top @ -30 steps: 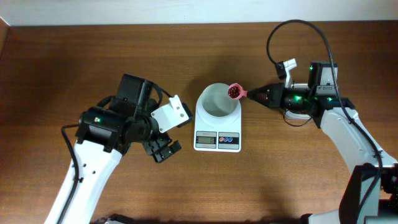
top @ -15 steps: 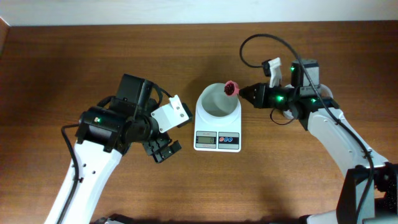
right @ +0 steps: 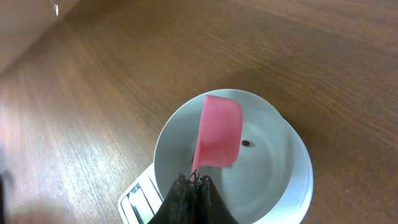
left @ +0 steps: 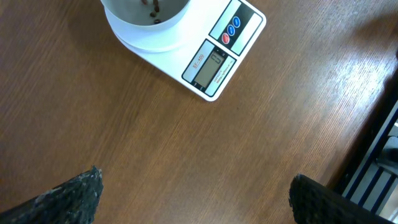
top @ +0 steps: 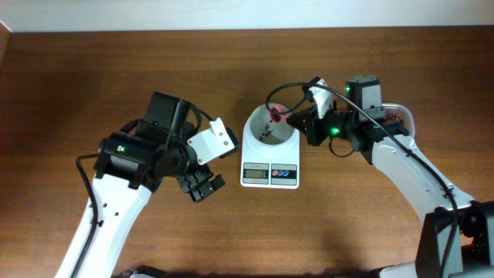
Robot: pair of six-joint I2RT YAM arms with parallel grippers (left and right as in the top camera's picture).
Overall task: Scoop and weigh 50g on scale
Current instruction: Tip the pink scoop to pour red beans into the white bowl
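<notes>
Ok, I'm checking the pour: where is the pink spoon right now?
The pink spoon is tipped over the white bowl on the scale, mid-table in the overhead view, its handle held in the right gripper.

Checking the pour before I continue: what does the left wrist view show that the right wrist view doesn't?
Only the left wrist view: the scale's whole display and coloured buttons, digits too small to read. Only the right wrist view: the pink spoon tipped over the bowl. Both: the white bowl on the scale, with beans in it.
</notes>
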